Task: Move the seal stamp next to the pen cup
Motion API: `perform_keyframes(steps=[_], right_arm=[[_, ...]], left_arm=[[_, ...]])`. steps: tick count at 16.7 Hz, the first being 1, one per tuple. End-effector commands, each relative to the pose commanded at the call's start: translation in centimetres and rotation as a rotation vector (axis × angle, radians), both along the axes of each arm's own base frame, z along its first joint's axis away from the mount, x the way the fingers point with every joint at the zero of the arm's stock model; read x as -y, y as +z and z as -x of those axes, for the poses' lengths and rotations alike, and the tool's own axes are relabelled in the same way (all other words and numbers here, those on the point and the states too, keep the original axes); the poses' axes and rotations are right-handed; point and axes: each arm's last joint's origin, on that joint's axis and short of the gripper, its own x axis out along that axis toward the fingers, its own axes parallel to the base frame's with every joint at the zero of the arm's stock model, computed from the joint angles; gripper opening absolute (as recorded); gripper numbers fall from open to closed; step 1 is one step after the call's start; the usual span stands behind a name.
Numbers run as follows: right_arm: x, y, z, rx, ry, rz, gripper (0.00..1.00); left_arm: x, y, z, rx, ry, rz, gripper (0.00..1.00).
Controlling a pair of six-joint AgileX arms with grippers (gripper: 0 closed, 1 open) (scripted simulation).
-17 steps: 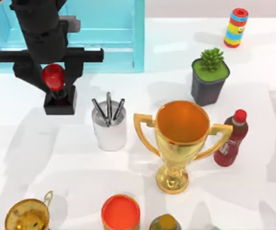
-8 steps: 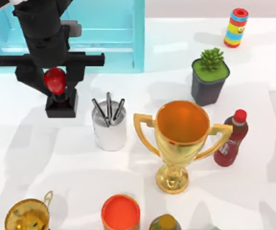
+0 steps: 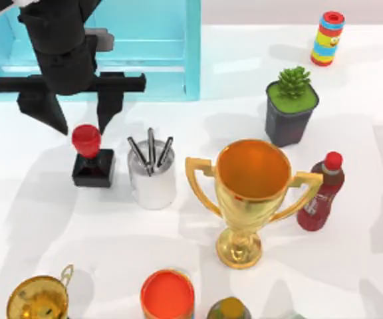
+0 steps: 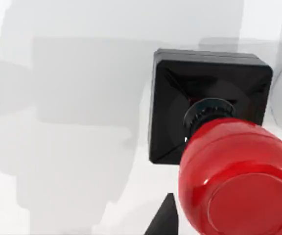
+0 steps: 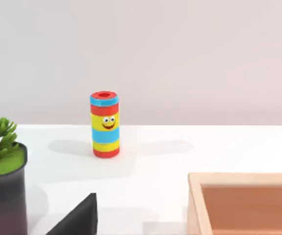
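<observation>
Now the seal stamp (image 3: 92, 158) stands upright on the white table (image 3: 351, 266), just left of the pen cup (image 3: 151, 174), with my left gripper (image 3: 80, 116) spread apart above it, holding nothing.

From above I see the cup's 3 dark pens, a gold trophy (image 3: 251, 196), a red bottle (image 3: 322, 193) and a potted succulent (image 3: 290, 113); my left wrist view adds the stamp's black square base and glossy red knob (image 4: 236, 178) close up. The right wrist view shows a striped smiley cylinder (image 5: 105, 125) before a plain pale wall.
</observation>
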Motion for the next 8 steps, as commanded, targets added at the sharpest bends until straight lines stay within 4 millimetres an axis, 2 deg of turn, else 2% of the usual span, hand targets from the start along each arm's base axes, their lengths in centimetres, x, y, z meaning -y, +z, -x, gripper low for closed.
perform_keyframes(steps=[3, 8], right_arm=[[0.00, 0.00, 0.00, 0.000, 0.000, 0.000, 1.00], [0.00, 0.00, 0.00, 0.000, 0.000, 0.000, 1.00]], left_arm=[[0.00, 0.00, 0.00, 0.000, 0.000, 0.000, 0.98], [0.00, 0.00, 0.00, 0.000, 0.000, 0.000, 1.00]])
